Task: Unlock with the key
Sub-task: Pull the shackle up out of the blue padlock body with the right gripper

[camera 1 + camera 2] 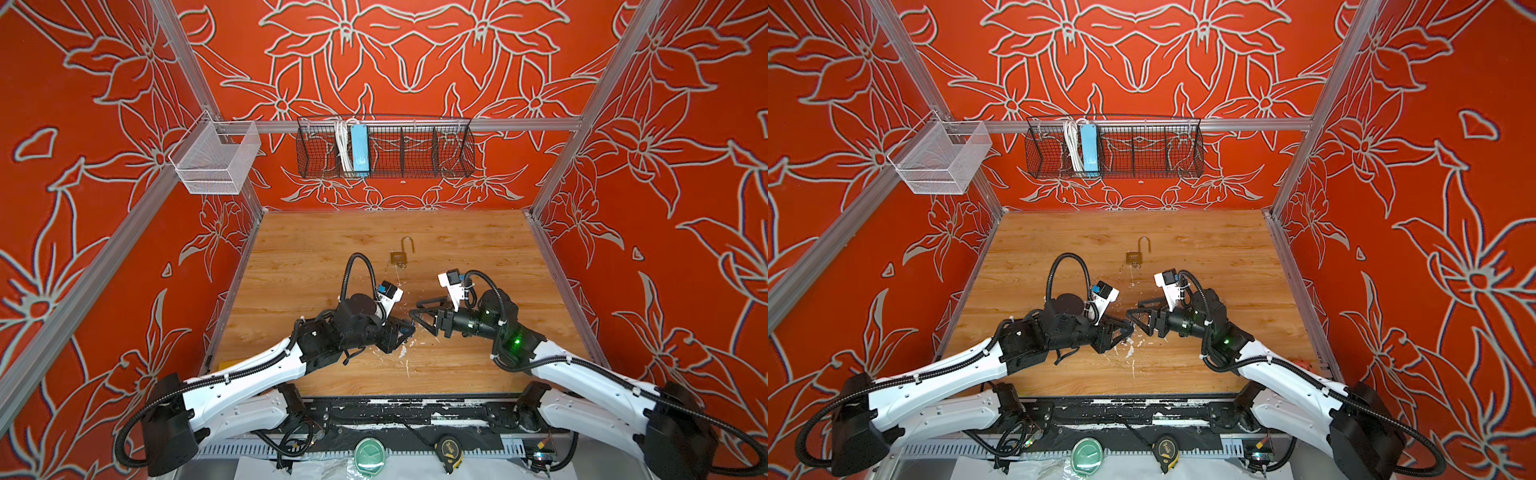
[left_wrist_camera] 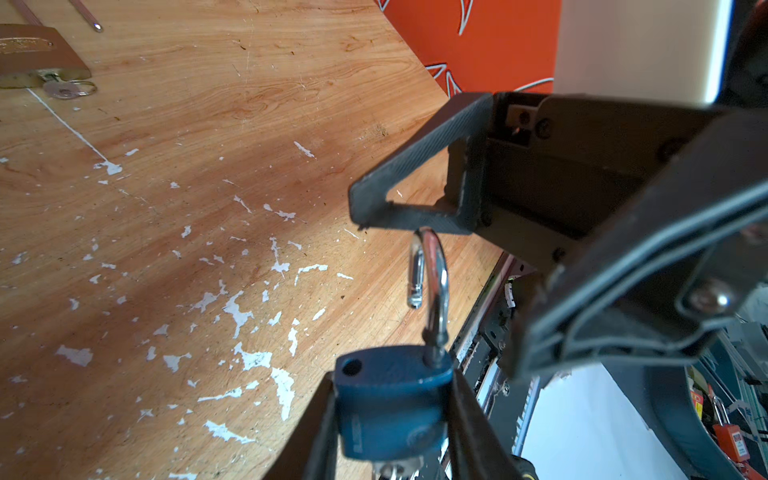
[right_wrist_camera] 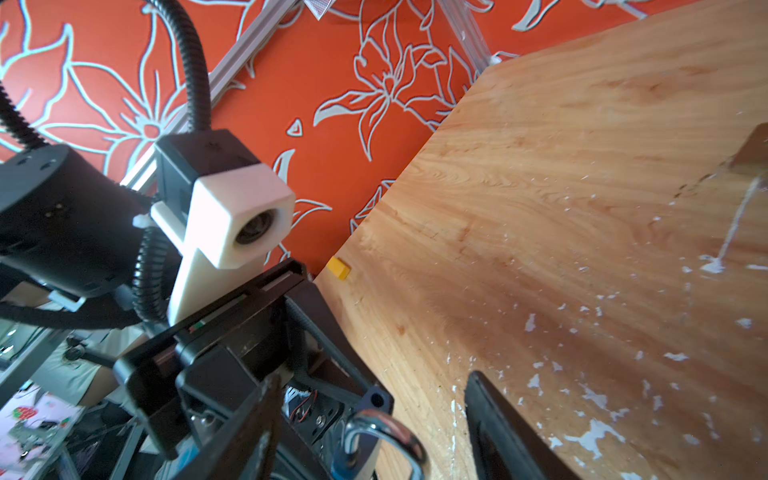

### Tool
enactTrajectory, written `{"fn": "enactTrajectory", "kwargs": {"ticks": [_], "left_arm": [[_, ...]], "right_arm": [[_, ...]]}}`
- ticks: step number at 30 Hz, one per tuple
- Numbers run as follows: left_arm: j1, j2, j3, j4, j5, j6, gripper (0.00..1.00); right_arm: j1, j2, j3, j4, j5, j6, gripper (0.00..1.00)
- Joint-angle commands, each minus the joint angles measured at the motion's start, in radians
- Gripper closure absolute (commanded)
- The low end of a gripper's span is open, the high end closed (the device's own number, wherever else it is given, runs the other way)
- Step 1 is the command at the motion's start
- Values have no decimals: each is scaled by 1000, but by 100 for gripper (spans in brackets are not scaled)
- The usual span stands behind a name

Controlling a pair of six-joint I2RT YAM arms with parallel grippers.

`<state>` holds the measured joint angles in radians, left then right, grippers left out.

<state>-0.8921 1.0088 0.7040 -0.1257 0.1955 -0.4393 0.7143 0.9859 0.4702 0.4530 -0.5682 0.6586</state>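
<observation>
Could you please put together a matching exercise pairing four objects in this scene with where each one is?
1. blue padlock
2. brass padlock
3. yellow block
4. power strip

A. in the black wire basket
B. clamped in the left gripper
C. at the very edge of the table
D. lying on the table, key inserted

Pairs: 1-B, 2-D, 3-C, 4-A.

Both top views are bright and evenly lit, with sharp focus; the red walls (image 1: 415,62) bow outward at the 3 and 9 o'clock edges. Under the arms (image 1: 249,365) the table (image 1: 457,249) carries soft shadows at 6 o'clock. In the left wrist view the shackle (image 2: 438,282) glares and the blue padlock (image 2: 390,411) is soft. In the right wrist view the near fingers (image 3: 498,424) are blurred.
</observation>
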Motion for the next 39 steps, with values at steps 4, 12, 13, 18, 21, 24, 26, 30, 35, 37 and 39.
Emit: {"fn": "enactTrajectory", "kwargs": {"ticks": [4, 12, 13, 18, 21, 24, 26, 30, 35, 37, 39], "left_arm": [[-2, -13, -5, 40, -42, 18, 100], [1, -7, 1, 24, -110, 2, 100], [1, -7, 1, 26, -109, 2, 100], [1, -1, -9, 57, -97, -2, 100], [1, 6, -25, 92, -88, -7, 100], [1, 10, -31, 105, -96, -8, 100], [1, 15, -31, 106, -95, -7, 100], [1, 40, -30, 113, -86, -4, 100], [1, 65, -37, 139, -98, -10, 100], [1, 65, -40, 147, -106, -10, 100], [1, 62, -45, 147, -125, -13, 100]], "right_arm": [[-4, -1, 1, 37, -92, 3, 40], [-5, -40, -3, -52, -70, -13, 56], [-4, -37, 1, -61, -66, -14, 58], [-3, 15, 51, -115, -54, -13, 64], [-3, 55, 80, -135, -52, -10, 76], [-3, 68, 84, -132, -39, -2, 81], [-3, 62, 79, -128, -29, 0, 83], [-3, 50, 80, -140, -9, -3, 83], [-3, 45, 94, -189, 19, -12, 100], [-3, 42, 97, -209, 36, -14, 100], [-3, 40, 100, -227, 49, -17, 100]]}}
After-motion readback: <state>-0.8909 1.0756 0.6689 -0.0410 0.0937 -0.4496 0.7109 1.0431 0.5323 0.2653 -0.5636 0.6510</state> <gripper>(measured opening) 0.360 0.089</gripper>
